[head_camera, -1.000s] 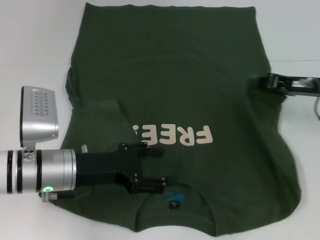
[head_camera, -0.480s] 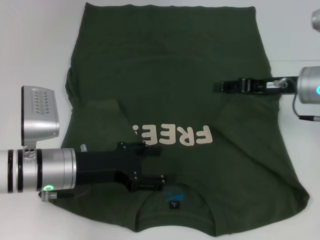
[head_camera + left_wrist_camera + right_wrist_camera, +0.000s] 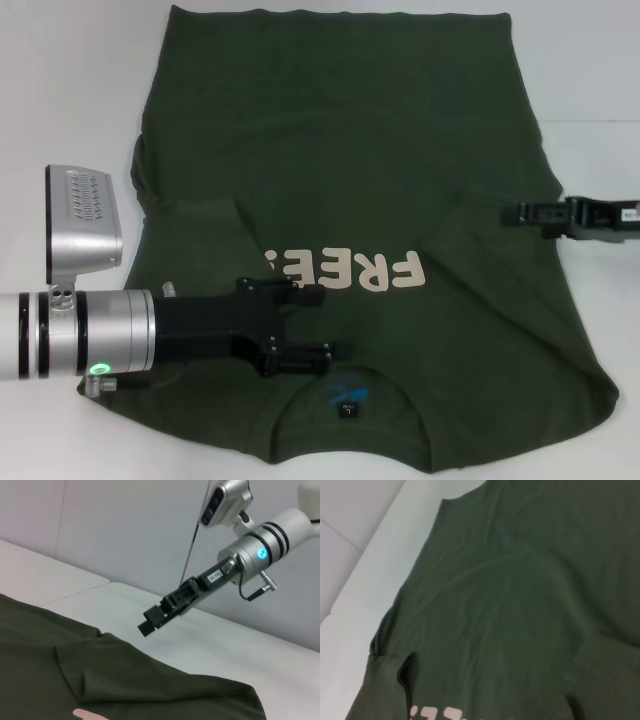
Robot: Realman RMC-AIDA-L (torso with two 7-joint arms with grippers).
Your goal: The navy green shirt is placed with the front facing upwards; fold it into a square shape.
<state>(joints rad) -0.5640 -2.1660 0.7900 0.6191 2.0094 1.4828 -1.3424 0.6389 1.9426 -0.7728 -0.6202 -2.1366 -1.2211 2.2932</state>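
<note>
Green shirt (image 3: 350, 150) flat; left hand (image 3: 315, 325) over it.

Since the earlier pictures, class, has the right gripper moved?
Yes. The right gripper has pulled back toward the shirt's right edge and sits farther from the "FREE" lettering than half a second ago.

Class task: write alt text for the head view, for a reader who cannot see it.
A navy green shirt lies spread on a white table, its cream "FREE" lettering upside down to the camera. The left end effector reaches over the shirt near the collar; the right end effector is at the shirt's right edge.
</note>
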